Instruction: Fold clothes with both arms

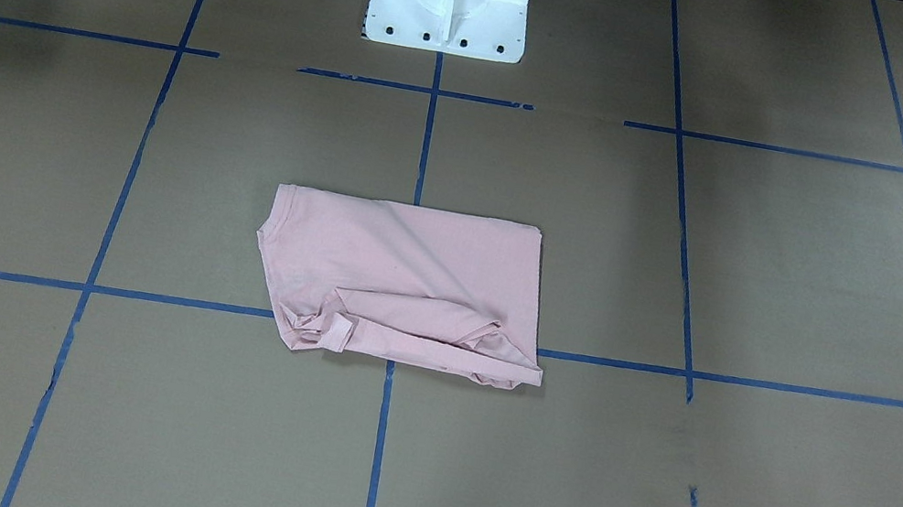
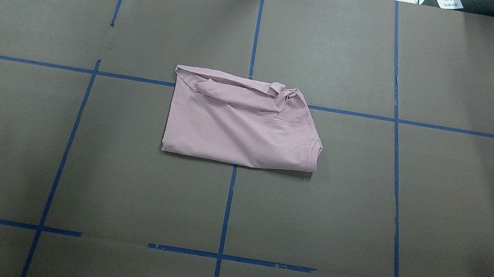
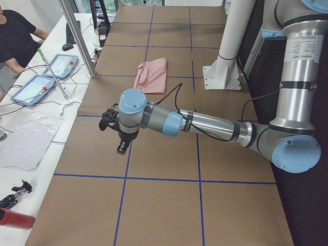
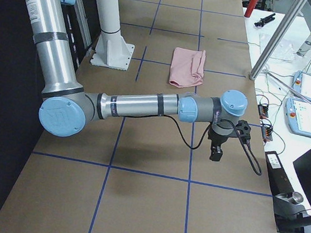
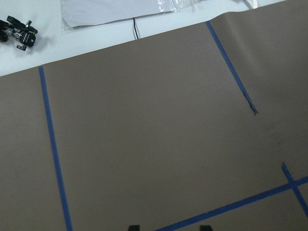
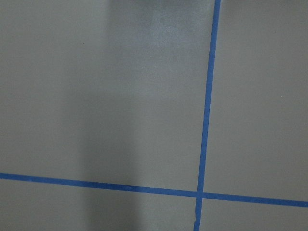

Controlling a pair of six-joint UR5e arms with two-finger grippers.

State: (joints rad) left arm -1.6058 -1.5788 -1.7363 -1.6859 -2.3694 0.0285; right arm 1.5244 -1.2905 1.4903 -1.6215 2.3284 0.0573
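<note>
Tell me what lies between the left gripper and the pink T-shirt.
Nothing but bare brown table paper crossed by a blue tape line; the exterior left view shows the stretch from the left gripper to the T-shirt.

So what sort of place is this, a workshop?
Probably a robotics lab: the left arm and right arm reach over a paper-covered table with a blue tape grid, control tablets beside it.

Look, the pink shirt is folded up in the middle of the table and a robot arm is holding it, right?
Not quite. The pink shirt is folded in the middle of the table, but no arm is holding it. The overhead view shows it lying alone.
</note>
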